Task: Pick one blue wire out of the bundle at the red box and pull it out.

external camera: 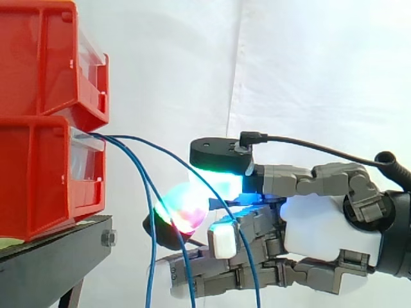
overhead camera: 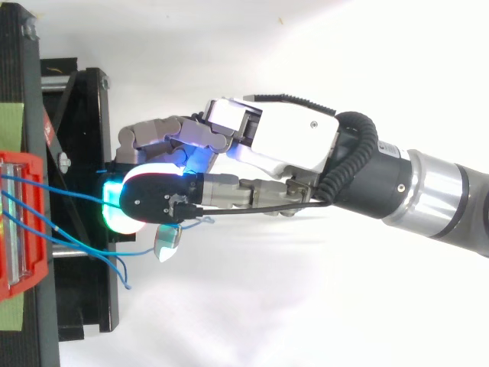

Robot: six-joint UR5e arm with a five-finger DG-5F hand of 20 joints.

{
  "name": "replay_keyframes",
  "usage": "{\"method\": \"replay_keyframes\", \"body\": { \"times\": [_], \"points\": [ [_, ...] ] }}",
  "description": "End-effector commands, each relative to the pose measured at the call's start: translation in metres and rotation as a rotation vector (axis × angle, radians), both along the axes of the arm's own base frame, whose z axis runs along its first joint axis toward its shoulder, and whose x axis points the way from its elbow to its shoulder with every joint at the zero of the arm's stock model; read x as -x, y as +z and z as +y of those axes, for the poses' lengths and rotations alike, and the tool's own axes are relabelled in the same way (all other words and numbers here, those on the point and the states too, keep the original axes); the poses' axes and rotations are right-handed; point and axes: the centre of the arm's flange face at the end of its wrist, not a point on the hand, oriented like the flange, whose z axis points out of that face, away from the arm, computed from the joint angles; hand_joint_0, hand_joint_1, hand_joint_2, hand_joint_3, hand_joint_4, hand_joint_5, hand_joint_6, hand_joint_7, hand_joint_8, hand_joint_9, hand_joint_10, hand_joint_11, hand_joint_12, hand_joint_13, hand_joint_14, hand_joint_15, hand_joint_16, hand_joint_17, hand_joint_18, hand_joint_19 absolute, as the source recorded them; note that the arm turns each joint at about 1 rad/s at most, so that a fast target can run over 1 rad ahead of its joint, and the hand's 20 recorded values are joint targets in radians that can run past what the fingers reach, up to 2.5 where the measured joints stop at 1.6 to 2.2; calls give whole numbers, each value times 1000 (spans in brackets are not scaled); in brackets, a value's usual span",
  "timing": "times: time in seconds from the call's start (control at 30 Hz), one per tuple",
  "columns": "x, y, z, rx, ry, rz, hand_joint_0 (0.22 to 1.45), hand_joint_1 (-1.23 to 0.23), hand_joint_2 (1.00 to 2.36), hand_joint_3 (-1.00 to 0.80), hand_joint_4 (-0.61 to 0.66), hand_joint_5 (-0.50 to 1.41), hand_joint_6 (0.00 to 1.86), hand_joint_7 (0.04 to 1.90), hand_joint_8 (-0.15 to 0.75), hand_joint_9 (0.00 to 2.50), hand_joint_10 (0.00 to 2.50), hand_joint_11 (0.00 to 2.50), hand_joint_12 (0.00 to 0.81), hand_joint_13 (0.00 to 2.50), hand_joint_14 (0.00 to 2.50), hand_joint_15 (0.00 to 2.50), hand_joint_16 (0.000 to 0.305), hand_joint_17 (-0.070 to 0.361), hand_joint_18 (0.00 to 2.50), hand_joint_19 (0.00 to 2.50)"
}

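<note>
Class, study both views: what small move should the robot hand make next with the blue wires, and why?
Probably bring the fingers slowly to one blue wire near the red plastic box. Its fingers pinch no wire yet; in front of them passes one thin blue wire, which runs in a slack curve between box and hand, its far end inside the box.

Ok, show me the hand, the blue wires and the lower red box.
hand (external camera: 318, 224): side view, on its white palm.
blue wires (external camera: 108, 137): side view, where they leave the box.
lower red box (external camera: 38, 186): side view, on its side wall.
</note>
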Motion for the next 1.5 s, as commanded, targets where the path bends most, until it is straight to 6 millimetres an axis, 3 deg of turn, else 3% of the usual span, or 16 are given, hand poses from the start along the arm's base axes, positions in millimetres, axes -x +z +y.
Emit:
{"method": "replay_keyframes", "body": {
  "times": [0.0, 0.03, 0.1, 0.2, 0.3, 0.57, 0.77, 1.0, 1.47],
  "points": [
    [0, 0, 0, 0, 0, -1, 512, -528, 1280, -154, 281, 48, 506, 1269, 213, 1389, 11, 317, 392, 624, 7, 186, 62, 140, 520, 269],
    [0, -1, 0, 0, 0, 0, 521, -551, 1248, -151, 271, 47, 506, 1288, 220, 1383, 12, 338, 392, 622, 7, 184, 62, 139, 515, 268],
    [0, 0, 0, 3, 0, 0, 566, -646, 1046, -99, 306, 36, 505, 1373, 221, 1354, 14, 397, 389, 612, 7, 209, 60, 135, 502, 274],
    [0, 0, 2, 12, 0, 4, 572, -650, 1006, -173, 272, 33, 504, 1407, 210, 1340, 15, 439, 371, 596, 8, 214, 56, 126, 474, 298],
    [0, 0, 2, 12, 0, 3, 547, -565, 1012, -307, 213, 31, 504, 1432, 170, 1312, 18, 484, 314, 559, 10, 243, 44, 99, 389, 360],
    [0, 0, 4, 16, 2, 4, 515, -432, 1004, -450, 198, 34, 504, 1433, 183, 1336, 20, 485, 327, 575, 10, 246, 46, 104, 409, 358],
    [0, 1, 4, 16, 2, 2, 490, -551, 1000, -495, 172, 31, 500, 1595, 213, 1338, 22, 551, 341, 587, 12, 262, 48, 108, 422, 344],
    [0, 1, 4, 16, 2, 4, 506, -677, 1001, -476, 165, 4, 585, 1445, 219, 1316, 23, 587, 339, 582, 11, 268, 47, 105, 415, 344],
    [0, 0, 5, 17, 3, 4, 586, -751, 1011, -294, 116, -8, 677, 1333, 226, 1320, 24, 665, 344, 614, 12, 304, 46, 104, 447, 329]
  ]
}}
